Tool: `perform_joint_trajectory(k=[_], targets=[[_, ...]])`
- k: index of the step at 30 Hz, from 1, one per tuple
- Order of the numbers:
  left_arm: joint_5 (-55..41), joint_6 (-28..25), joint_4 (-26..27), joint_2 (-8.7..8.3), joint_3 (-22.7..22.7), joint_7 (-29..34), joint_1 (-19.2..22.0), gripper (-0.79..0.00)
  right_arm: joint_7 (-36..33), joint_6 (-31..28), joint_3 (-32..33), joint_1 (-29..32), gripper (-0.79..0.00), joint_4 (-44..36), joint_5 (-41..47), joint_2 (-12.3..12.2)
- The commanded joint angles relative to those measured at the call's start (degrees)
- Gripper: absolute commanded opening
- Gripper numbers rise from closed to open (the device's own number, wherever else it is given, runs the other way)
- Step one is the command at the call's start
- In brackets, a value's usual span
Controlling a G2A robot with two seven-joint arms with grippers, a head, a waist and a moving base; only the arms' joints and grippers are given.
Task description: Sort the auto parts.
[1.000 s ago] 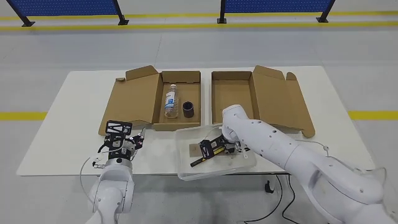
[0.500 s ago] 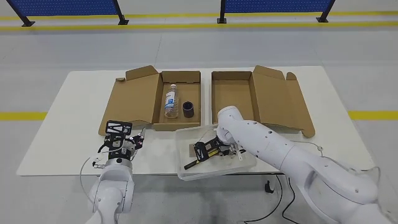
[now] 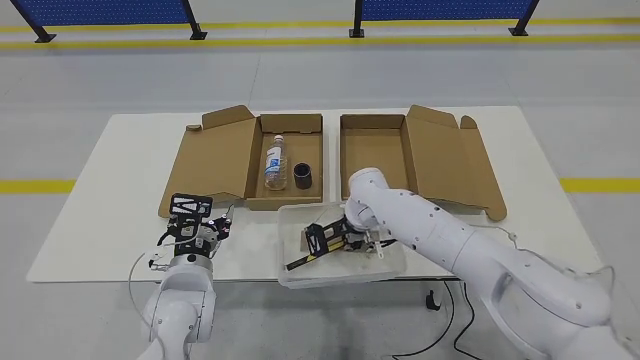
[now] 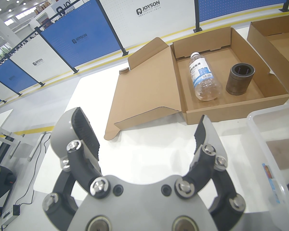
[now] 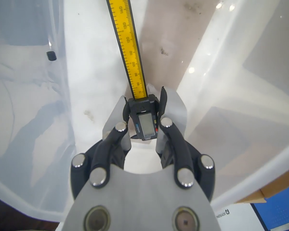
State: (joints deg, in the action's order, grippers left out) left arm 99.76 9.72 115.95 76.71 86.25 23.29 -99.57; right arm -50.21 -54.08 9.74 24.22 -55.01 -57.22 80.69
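Observation:
A digital caliper (image 5: 125, 32) with a yellow scale and a black display head lies inside the clear plastic bin (image 3: 340, 278). My right gripper (image 5: 144, 99) is shut on the display head, and the scale points away from it over the bin floor. From above, the right gripper (image 3: 342, 234) sits in the bin with the caliper (image 3: 308, 247) slanting toward the bin's front left. My left gripper (image 4: 142, 128) is open with nothing in it, above the table near the front left edge (image 3: 195, 222).
The left cardboard box (image 3: 250, 202) holds a plastic bottle (image 4: 202, 78) and a dark metal cylinder (image 4: 239, 79). The right cardboard box (image 3: 375, 155) has a bare floor. A small black screw (image 5: 51, 55) lies in the bin. Both boxes' flaps spread outward.
My right gripper has carried the caliper leftward inside the bin, and the bin has slid slightly left. The left arm has not moved.

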Motion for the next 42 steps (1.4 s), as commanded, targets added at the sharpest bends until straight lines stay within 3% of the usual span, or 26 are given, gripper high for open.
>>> perform_joint_trajectory(k=[1, 14, 26, 42], targets=[[0.0, 0.0, 0.0, 0.00, 0.0, 0.0, 0.0, 0.000, -0.6, 0.6, 0.0, -0.3, -0.785, -0.8, 0.8, -0.6], [0.0, 0.0, 0.0, 0.00, 0.0, 0.0, 0.0, 0.000, -3.6, 3.6, 2.4, -1.8, -0.785, -11.3, 9.3, -7.8], [0.0, 0.0, 0.0, 0.00, 0.0, 0.0, 0.0, 0.000, -5.3, 7.2, 10.1, 2.1, -0.785, -24.0, 12.2, -15.1], [0.0, 0.0, 0.0, 0.00, 0.0, 0.0, 0.0, 0.000, 5.7, 7.2, 24.9, 12.8, -0.785, -29.2, 15.1, -23.1]])
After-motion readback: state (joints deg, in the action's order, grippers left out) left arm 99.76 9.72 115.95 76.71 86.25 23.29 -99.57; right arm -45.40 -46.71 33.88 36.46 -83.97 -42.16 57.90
